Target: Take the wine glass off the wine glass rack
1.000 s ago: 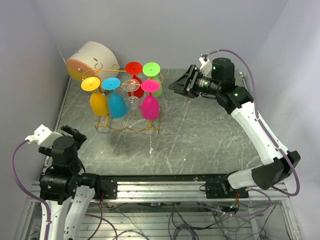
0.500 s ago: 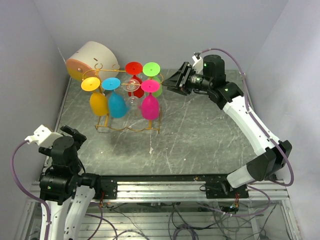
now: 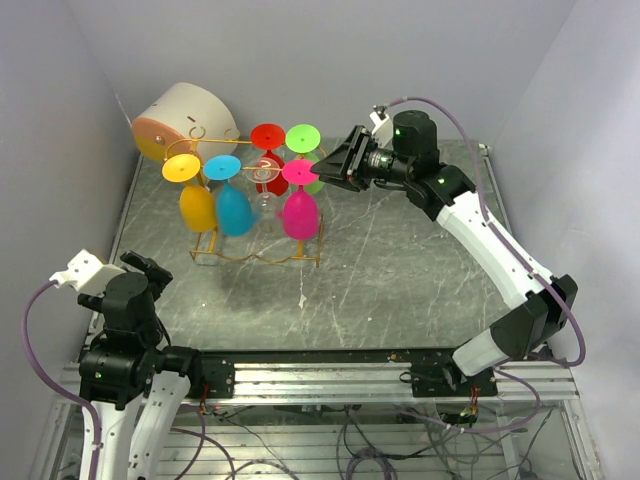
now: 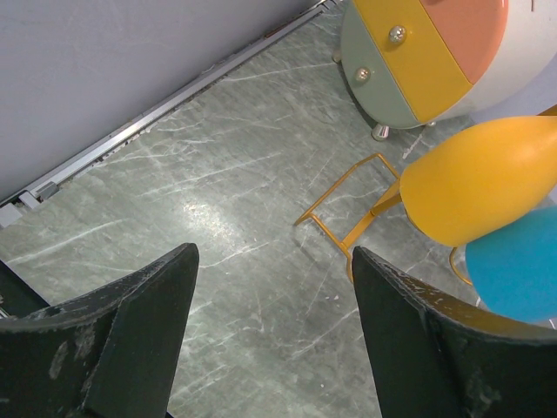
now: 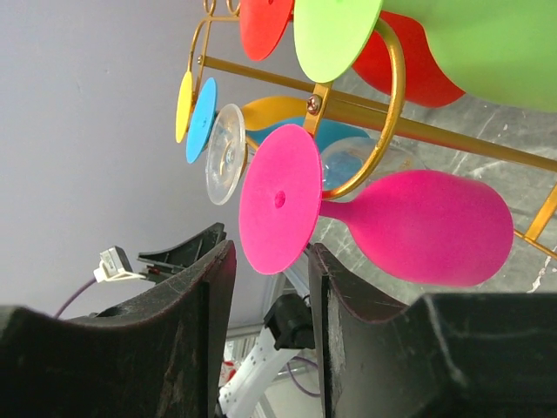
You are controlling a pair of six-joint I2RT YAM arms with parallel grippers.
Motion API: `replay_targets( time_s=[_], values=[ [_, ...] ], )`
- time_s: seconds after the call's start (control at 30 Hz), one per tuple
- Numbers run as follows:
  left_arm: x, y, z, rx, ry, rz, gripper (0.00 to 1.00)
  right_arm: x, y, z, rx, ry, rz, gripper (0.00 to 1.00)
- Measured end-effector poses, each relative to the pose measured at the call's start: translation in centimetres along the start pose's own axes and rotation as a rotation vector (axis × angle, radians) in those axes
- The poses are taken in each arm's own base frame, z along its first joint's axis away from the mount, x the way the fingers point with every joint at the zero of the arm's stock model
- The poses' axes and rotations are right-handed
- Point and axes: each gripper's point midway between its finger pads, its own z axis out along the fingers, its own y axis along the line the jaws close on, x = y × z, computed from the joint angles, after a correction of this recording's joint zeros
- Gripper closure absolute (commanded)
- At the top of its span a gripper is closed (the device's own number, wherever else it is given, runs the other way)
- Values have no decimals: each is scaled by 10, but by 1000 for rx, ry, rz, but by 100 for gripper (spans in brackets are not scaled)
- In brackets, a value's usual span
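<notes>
The pink wine glass [image 3: 300, 214] hangs upside down at the right near corner of the wine glass rack [image 3: 262, 261]. Its round base [image 5: 278, 200] sits above the oval top rail and its bowl [image 5: 418, 228] hangs below.

The rack stands on the far left part of the tabletop [image 3: 400, 270]. It carries six glasses, all hung base up and bowl down:
- Near row, from left to right: the yellow glass [image 3: 197, 206], the blue glass [image 3: 235, 210] and the pink wine glass.
- Far row: the red glass [image 3: 268, 138] and the green glass [image 3: 304, 138].
- Middle of the rack: the clear glass [image 3: 266, 180].

The right gripper [image 3: 322, 172] reaches in from the right at the height of the top rail. In the right wrist view its jaws stand apart, and the lower edge of the pink base lies between the two fingers [image 5: 209, 287]. Whether either finger touches the base cannot be determined. Nothing is clamped.

The white-and-orange drum [image 3: 185, 115] lies on its side in the far left corner, just behind the rack. In the left wrist view its face shows yellow, orange and grey-green panels with small knobs.

The left gripper [image 3: 146, 268] is at the near left edge of the tabletop, well apart from the rack. Its jaws are spread wide and released, with bare tabletop between them. A foot of the rack and the yellow and blue bowls lie beyond it.
</notes>
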Motion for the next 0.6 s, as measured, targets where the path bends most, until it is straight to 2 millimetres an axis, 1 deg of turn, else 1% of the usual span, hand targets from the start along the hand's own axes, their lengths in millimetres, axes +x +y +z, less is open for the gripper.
replay_targets(
  time_s=[0.23, 0.43, 0.6],
  values=[
    [0, 0, 0, 0, 0, 0, 19, -2, -1, 4, 2, -8, 11, 63],
    [0, 0, 0, 0, 0, 0, 20, -3, -3, 7, 1, -14, 19, 75],
    [0, 0, 0, 0, 0, 0, 21, -2, -5, 9, 0, -15, 30, 77]
  ],
)
